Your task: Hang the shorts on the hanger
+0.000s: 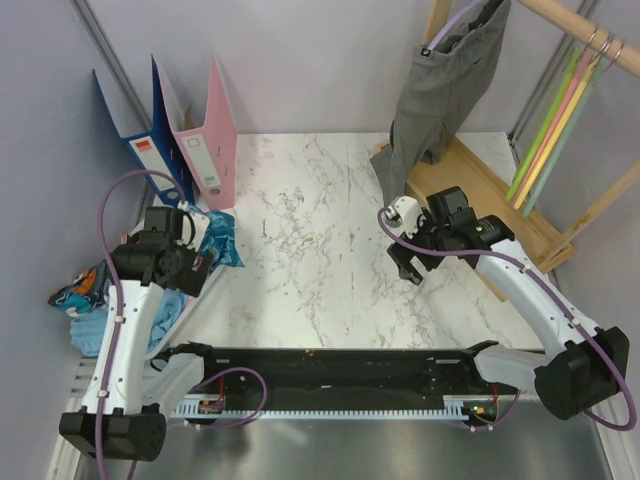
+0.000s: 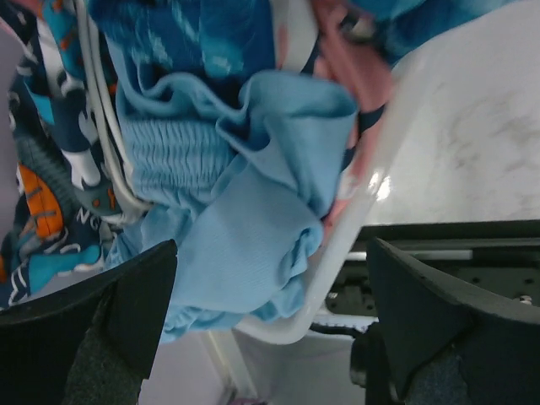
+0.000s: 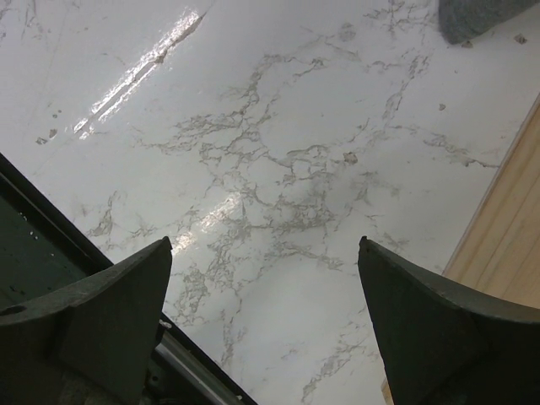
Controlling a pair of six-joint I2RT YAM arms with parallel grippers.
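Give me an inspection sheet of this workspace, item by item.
Surface: white marble table, bare at the middle.
Job's things: light blue shorts crumpled in a white basket left of the table; lime hanger hanging on the wooden rail, far right.
Clutter: patterned clothes beside the shorts; grey garment hanging from the rack; two binders upright at the back left.
Pincers: left pincer open, over the shorts; right pincer open, over bare marble.
Cables: purple cable looped along each arm.
Surroundings: wooden rack at the right; plain walls.
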